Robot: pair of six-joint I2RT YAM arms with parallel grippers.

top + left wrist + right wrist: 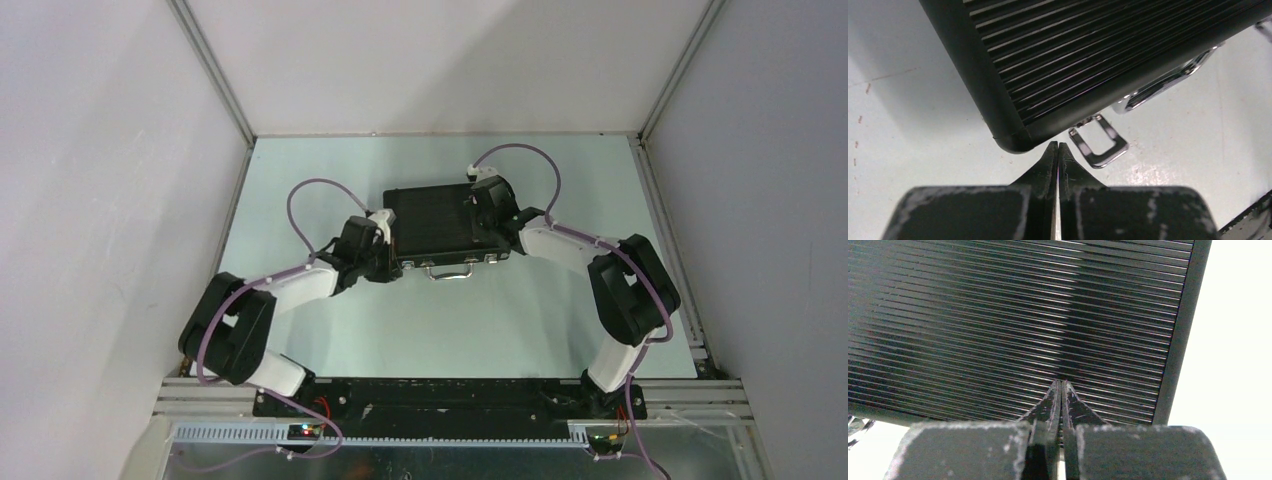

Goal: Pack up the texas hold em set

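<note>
The black ribbed briefcase [432, 222] lies closed and flat on the pale table, metal handle [449, 272] and latches facing the near side. My left gripper [392, 262] is shut and empty, its tips just off the case's near left corner [1013, 142], beside an unfastened metal latch [1098, 141]. My right gripper [478, 208] is shut and empty, its tips [1061, 383] over or on the ribbed lid [998, 315] near the right edge. Chips, cards, dice and the triangular piece are hidden.
The pale table [330, 170] is walled by grey panels on three sides. Aluminium rails [690, 300] run along the right and left edges. The arm bases [450, 400] sit at the near edge.
</note>
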